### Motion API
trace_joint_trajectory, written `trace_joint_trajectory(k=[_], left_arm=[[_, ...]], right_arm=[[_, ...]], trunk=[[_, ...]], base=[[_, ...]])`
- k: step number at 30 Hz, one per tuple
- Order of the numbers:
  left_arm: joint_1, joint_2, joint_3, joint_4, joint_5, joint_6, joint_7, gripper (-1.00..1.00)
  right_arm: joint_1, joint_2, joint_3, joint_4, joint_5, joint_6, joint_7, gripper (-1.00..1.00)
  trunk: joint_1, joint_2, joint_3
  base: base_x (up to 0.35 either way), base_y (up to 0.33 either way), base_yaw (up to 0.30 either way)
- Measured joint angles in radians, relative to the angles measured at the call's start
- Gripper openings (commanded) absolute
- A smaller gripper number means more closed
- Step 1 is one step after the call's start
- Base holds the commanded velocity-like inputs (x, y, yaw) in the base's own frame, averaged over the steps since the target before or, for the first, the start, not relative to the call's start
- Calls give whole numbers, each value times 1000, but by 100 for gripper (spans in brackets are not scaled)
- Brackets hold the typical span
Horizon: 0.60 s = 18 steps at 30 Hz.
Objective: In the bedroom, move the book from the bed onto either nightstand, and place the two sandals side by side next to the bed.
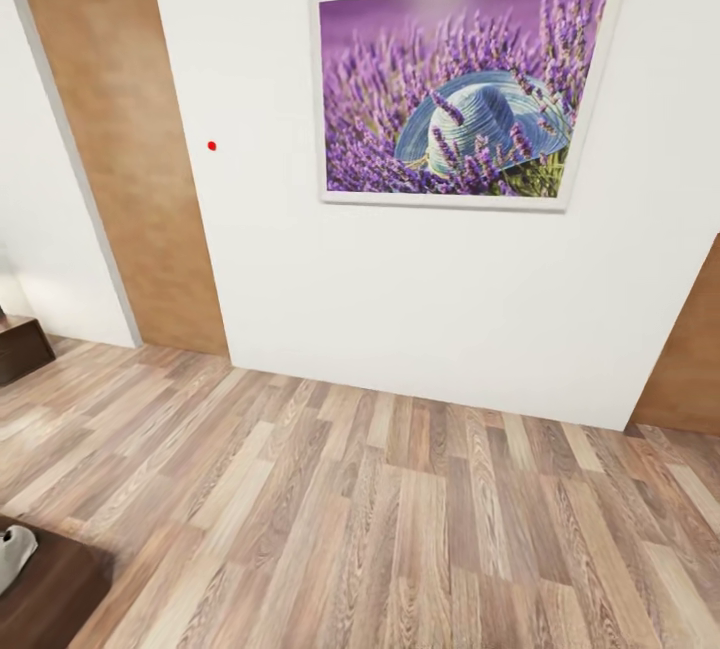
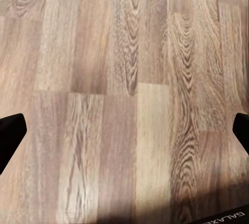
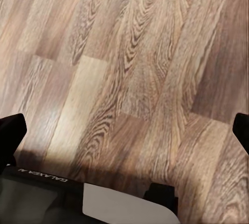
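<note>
The book and the sandals are out of view; what looks like a nightstand shows in part at the left edge of the head view. In the left wrist view my left gripper (image 2: 124, 130) is open, its black fingertips (image 2: 11, 135) far apart at the picture's edges, with bare wood-plank floor (image 2: 124, 79) between them. My right gripper (image 3: 126, 133) is open too in the right wrist view, its fingertips (image 3: 12, 133) spread wide over the same plank floor (image 3: 135, 68). Neither gripper holds anything.
A white wall (image 1: 400, 309) with a framed lavender picture (image 1: 465, 84) faces me. A brown door (image 1: 125, 149) stands at the left. A dark-brown wooden corner (image 1: 55, 594) with a pale thing (image 1: 12, 554) on it lies at the near left, and another dark piece (image 1: 18, 349) sits further left.
</note>
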Motion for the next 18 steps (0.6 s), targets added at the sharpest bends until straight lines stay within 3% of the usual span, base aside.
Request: trace_joint_trajectory(k=[18], left_arm=[[0, 0, 0, 1, 0, 0, 0, 100]], right_arm=[[0, 0, 0, 0, 0, -1, -2, 100]], trunk=[[0, 0, 0]], base=[[0, 0, -274]])
